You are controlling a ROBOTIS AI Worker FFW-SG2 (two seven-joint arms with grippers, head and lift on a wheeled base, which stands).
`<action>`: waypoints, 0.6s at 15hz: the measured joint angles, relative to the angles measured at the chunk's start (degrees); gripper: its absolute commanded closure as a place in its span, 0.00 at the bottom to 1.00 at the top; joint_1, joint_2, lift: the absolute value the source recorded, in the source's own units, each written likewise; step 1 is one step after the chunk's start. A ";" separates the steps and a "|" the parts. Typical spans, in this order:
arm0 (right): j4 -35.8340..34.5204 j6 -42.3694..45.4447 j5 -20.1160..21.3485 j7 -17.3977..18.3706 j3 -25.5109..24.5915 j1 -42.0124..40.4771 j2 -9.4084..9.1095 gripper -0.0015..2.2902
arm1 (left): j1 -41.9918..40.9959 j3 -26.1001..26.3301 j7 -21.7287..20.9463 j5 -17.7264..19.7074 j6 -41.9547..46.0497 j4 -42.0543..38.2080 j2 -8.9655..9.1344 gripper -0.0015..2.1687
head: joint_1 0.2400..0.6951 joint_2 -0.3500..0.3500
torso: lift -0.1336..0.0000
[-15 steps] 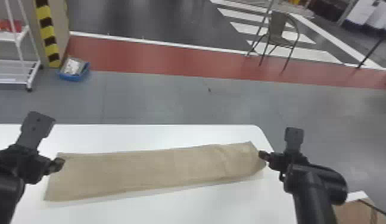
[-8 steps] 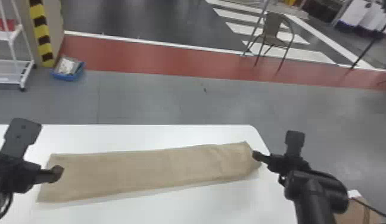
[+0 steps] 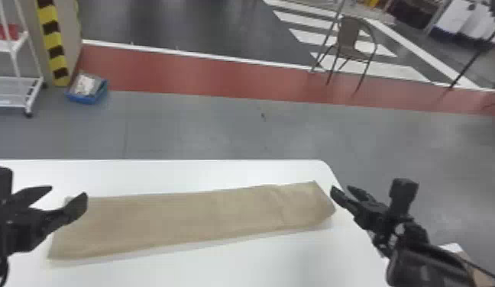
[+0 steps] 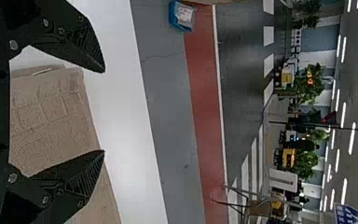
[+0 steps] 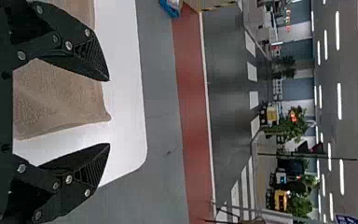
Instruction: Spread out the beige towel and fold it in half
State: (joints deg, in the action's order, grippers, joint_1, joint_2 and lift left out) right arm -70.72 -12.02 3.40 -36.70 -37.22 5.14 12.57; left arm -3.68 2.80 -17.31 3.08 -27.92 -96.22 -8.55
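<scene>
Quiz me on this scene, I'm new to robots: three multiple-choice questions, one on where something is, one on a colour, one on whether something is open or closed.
1. Where is the towel?
A) On the floor
B) On a chair
C) On the table

2. What colour is the bin on the floor?
A) Green
B) Blue
C) Orange

3. How are the left fingers?
A) Open
B) Pressed together
C) Crossed

Answers:
1: C, the towel lies flat across the white surface.
2: B, its outer walls are blue.
3: A, a wide gap separates their tips.
</scene>
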 measured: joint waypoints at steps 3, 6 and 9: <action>-0.01 -0.37 2.19 -3.89 0.49 -1.88 -0.38 0.75 | -1.17 1.94 0.23 -0.61 1.78 2.03 -0.04 0.84 | 1.00 0.00 | 1.00; 0.59 0.29 3.85 -3.67 0.65 -2.67 -1.00 0.75 | -2.06 4.06 2.34 -2.77 4.15 3.69 -0.03 0.84 | 1.00 0.00 | 1.00; 1.97 0.37 5.70 -2.92 0.41 -1.95 -0.97 0.75 | -2.09 6.74 6.29 -6.46 5.23 6.35 -0.05 0.84 | 1.00 0.00 | 1.00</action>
State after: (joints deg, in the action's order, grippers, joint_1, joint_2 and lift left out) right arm -68.75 -11.66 9.10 -39.62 -36.82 3.19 11.60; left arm -5.76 9.54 -11.02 -3.37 -22.69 -89.87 -8.60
